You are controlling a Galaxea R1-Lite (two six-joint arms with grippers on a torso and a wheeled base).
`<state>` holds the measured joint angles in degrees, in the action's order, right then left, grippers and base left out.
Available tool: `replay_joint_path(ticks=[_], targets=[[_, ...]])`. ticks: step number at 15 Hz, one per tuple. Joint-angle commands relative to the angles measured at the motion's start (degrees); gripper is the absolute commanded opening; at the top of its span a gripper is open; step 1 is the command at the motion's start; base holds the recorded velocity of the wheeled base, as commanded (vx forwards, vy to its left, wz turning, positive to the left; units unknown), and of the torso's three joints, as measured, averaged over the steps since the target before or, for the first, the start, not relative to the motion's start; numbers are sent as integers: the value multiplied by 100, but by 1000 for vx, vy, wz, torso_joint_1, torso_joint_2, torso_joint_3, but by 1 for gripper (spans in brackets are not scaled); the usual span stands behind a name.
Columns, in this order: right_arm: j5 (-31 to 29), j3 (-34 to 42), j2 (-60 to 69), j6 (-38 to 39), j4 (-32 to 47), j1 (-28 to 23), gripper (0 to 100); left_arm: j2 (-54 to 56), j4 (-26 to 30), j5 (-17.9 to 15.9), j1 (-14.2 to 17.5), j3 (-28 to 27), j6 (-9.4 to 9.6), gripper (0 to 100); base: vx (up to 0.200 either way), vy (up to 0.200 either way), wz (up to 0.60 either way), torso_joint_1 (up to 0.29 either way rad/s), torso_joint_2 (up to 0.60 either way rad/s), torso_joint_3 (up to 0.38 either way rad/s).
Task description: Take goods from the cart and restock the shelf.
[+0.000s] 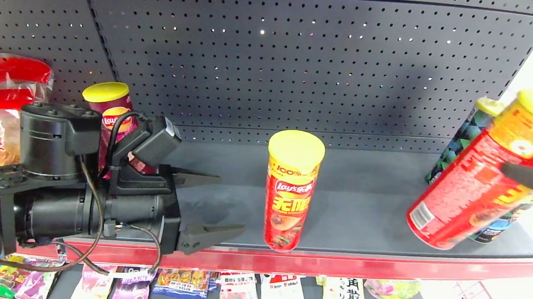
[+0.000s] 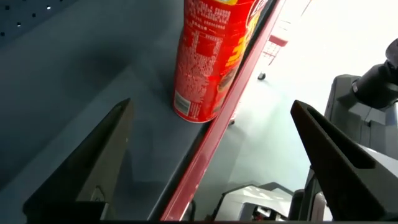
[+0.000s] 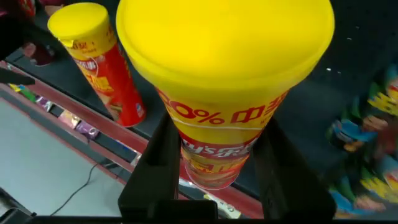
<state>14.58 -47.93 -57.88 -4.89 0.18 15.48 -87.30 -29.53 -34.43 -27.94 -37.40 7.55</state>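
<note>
Red glossy print, yellow plastic lid: the held can (image 1: pixel 475 178), a tall cylinder, is clamped in the right gripper (image 1: pixel 511 172), long axis tilted, lid uppermost. The left gripper (image 1: pixel 230 204) gapes wide, empty; a standing can (image 1: pixel 291 193) is upright just ahead of its jaws on the dark shelf (image 1: pixel 365 212). Left wrist: that can's base sits beyond the spread fingers (image 2: pixel 99 162). Right wrist: the jaws press the held can's sides below its lid.
</note>
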Motion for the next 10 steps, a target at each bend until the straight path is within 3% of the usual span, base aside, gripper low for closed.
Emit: replay_joint_path(ticks=[1, 3, 6, 10], targets=[[1, -445, -1674, 23, -941, 254, 0, 81, -9, 94, -10, 14, 1, 100, 0, 0, 0, 0, 0, 0], [-25, -603, -2430, -3, -1600, 262, 0, 90, -1, 147, -54, 22, 1, 100, 0, 0, 0, 0, 0, 0], [-25, -1359, -3229, 5, -1609, 544, 0, 81, -1, 156, -54, 22, 10, 100, 0, 0, 0, 0, 0, 0], [-34, -1755, -3871, -47, -1618, 755, 0, 90, -1, 279, -54, 14, 1, 100, 0, 0, 0, 0, 0, 0]])
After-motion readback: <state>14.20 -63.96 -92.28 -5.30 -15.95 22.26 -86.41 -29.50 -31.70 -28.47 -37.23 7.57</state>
